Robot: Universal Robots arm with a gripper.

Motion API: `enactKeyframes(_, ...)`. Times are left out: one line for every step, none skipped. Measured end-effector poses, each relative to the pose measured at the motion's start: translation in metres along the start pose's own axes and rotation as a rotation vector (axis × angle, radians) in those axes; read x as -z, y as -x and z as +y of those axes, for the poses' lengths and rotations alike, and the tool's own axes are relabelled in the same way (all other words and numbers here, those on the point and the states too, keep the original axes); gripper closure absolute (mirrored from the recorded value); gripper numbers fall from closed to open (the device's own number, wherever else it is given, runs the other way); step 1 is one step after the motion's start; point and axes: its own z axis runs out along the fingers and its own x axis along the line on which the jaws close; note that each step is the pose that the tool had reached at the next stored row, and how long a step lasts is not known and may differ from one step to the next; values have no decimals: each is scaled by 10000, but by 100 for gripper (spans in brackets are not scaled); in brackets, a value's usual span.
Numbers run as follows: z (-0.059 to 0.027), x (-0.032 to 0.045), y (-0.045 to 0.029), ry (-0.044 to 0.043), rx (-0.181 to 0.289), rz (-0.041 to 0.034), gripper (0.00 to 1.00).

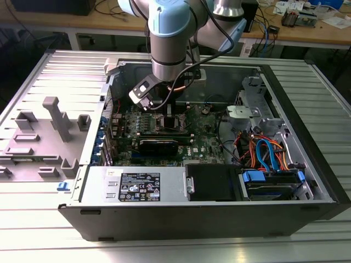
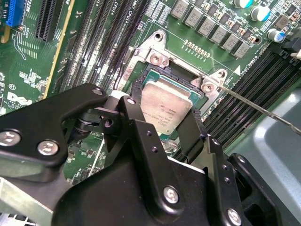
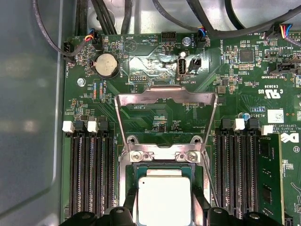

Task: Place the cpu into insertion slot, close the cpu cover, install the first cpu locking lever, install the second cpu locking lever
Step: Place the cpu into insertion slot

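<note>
- Exterior view: high, angled down, whole case point(image 1: 219, 213); arm point(image 1: 170, 44) at 12 o'clock.
- First wrist view: close, straight down.
- Second wrist view: oblique; both share the cpu point(image 2: 164, 106) point(image 3: 163, 200).

Silver arm point(image 1: 169, 60), pale-blue cap point(image 1: 164, 12), black screw-studded gripper point(image 2: 160, 115), seemingly dark cable point(image 1: 190, 74)

My arm point(image 1: 170, 38) drops straight down from the far side, wrist vertical (camera bracket jutting toward the exterior view's left). My gripper point(image 2: 167, 123) sits low, fingers point(image 2: 141, 134) clamped against opposite edges of the cpu point(image 2: 164, 104).
</note>
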Motion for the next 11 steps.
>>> enactKeyframes(0,-2,-1,1,0,11,45)
enactKeyframes(1,-4,-2,4,0,9,45)
enactKeyframes(0,-3,-1,3,0,4,39)
enactKeyframes(0,-2,0,2,0,2,39)
enactKeyframes(0,-2,0,1,0,1,39)
enactKeyframes(0,-2,0,0,0,0,39)
enactKeyframes(0,-2,0,-1,1,0,39)
enactKeyframes(2,-2,0,-1,-20,0,39)
enactKeyframes(3,-2,0,2,-50,-2,39)
enactKeyframes(4,-1,-1,2,-72,-2,39)
enactKeyframes(7,4,-2,0,-99,-1,39)
